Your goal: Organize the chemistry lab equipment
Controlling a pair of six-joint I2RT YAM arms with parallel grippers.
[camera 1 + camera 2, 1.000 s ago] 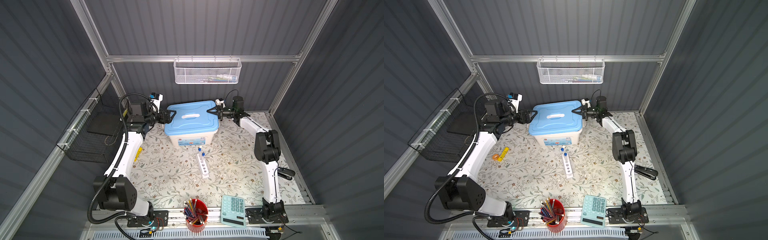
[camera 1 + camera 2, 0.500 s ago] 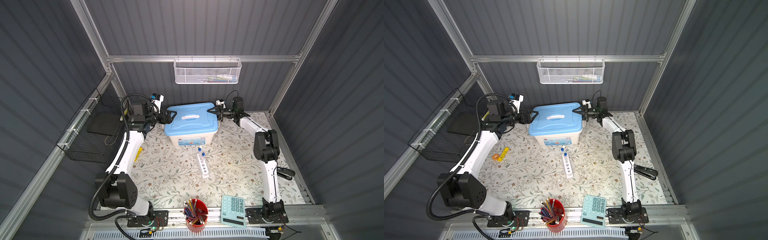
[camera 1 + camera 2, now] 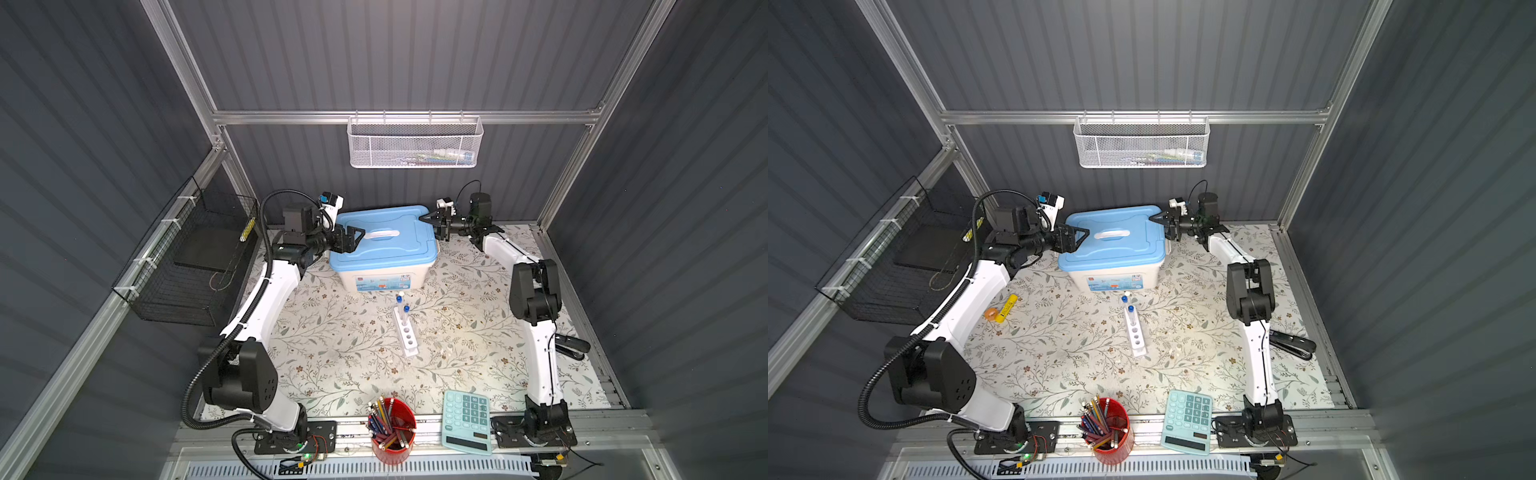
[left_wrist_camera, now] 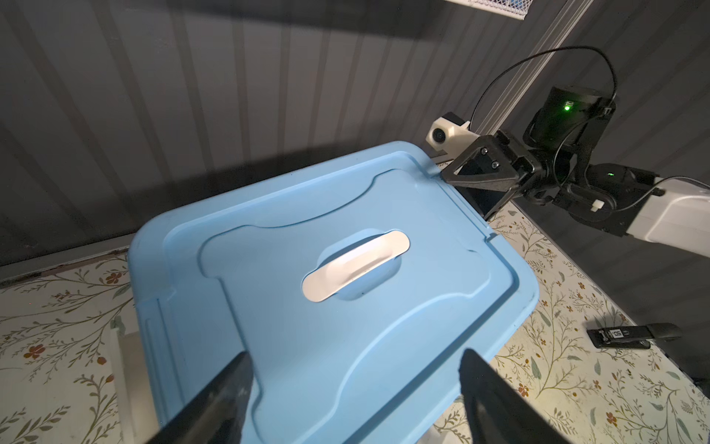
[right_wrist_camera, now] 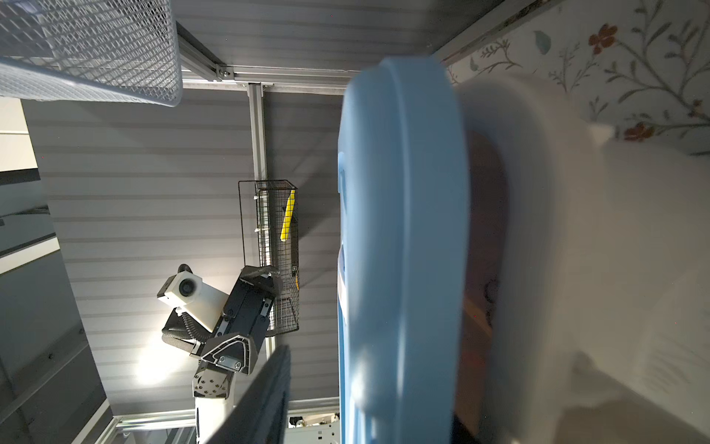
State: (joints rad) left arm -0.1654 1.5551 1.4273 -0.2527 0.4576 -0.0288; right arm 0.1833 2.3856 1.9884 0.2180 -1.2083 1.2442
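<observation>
Two clear blue-capped test tubes point(image 3: 402, 305) stand in the far end of a narrow white rack point(image 3: 407, 336) in the middle of the mat, in both top views point(image 3: 1136, 332). Behind the rack stands a white storage box with a light blue lid point(image 3: 384, 243) and a white handle point(image 4: 355, 265). My left gripper point(image 3: 358, 240) point(image 4: 353, 355) hovers open over the lid's left end, holding nothing. My right gripper point(image 3: 430, 226) point(image 5: 376, 384) is at the lid's right edge point(image 5: 399, 230). Its jaws straddle the rim with a gap beside one finger point(image 5: 269, 399).
A red cup of pencils point(image 3: 390, 428) and a teal calculator point(image 3: 465, 419) sit at the front edge. A yellow marker point(image 3: 1007, 308) lies at the left and a black tool point(image 3: 1291, 345) at the right. A black wire basket point(image 3: 195, 266) and a white mesh basket point(image 3: 415, 143) hang on the walls.
The right gripper's jaws have spread apart at the lid's right edge. The left gripper stays open over the lid's left end. The box, rack and tubes have not moved.
</observation>
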